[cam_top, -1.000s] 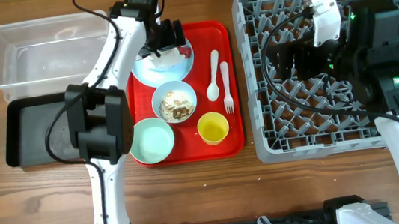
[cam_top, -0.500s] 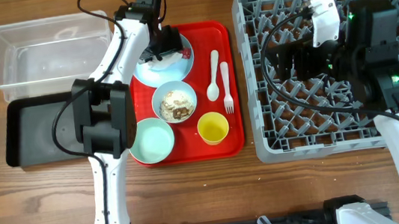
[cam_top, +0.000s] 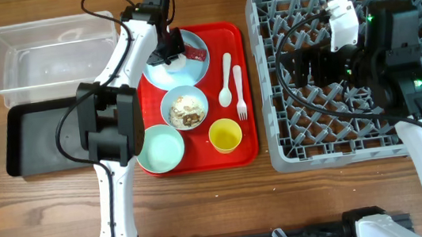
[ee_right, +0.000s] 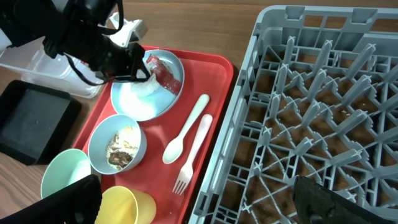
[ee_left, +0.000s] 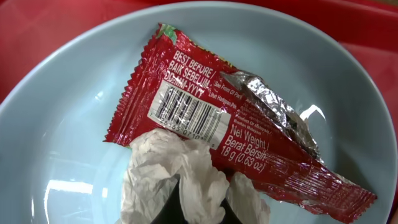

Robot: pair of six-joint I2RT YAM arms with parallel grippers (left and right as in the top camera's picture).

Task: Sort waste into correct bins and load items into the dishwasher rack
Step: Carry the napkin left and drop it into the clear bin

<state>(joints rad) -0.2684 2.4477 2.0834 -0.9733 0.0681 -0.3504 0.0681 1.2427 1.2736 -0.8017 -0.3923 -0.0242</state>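
My left gripper is down on the pale blue plate and shut on the crumpled white tissue, which bunches around its fingertips. The red snack wrapper lies flat on the plate just beyond, partly under the tissue. My right gripper hangs open and empty over the left side of the grey dishwasher rack. On the red tray are a bowl of food scraps, an empty bowl, a yellow cup, a spoon and a fork.
The clear tub stands at the far left with the black tray directly in front of it. The left arm reaches across between those bins and the red tray. The rack fills the right side.
My left gripper came down onto the plate and closed from wide open onto the tissue. The right arm has stayed where it was.
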